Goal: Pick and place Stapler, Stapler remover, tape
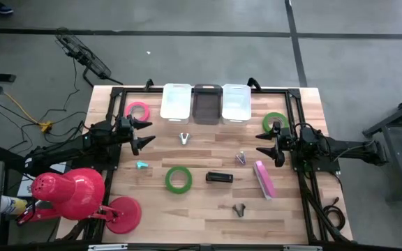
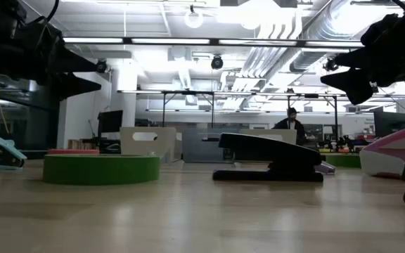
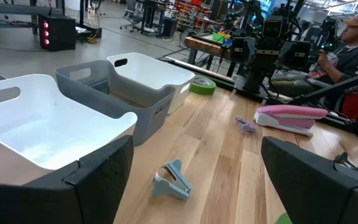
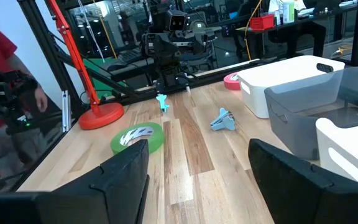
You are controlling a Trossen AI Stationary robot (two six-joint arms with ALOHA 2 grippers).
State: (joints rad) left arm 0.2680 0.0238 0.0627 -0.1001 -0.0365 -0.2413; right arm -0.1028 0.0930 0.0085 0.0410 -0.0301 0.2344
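**Both grippers open above the table, nothing held yet**

The left gripper (image 1: pixel 144 134) hangs at the left of the high view with its fingers spread wide and empty. The right gripper (image 1: pixel 268 142) hangs at the right side, also wide and empty. Both point toward the middle of the table (image 1: pixel 201 213).

Three bins (image 1: pixel 206 103) stand in a row at the upper edge, two white with a dark one between.

The pink stapler (image 1: pixel 264 178) lies lower right, its long axis running nearly up and down in the frame, near the right gripper. The black stapler (image 1: pixel 219 177) lies in the centre, long axis left to right, between the arms.

One green tape roll (image 1: pixel 178 179) lies centre-left, nearer the left arm; another green roll (image 1: pixel 273 122) is just beside the right gripper; the pink roll (image 1: pixel 139 111) is upper left, close to the left gripper.

Small staple removers lie scattered: a pale one (image 1: pixel 184 138) below the bins, a teal one (image 1: pixel 142 165) at left. The middle of the table leaves good room for moving.
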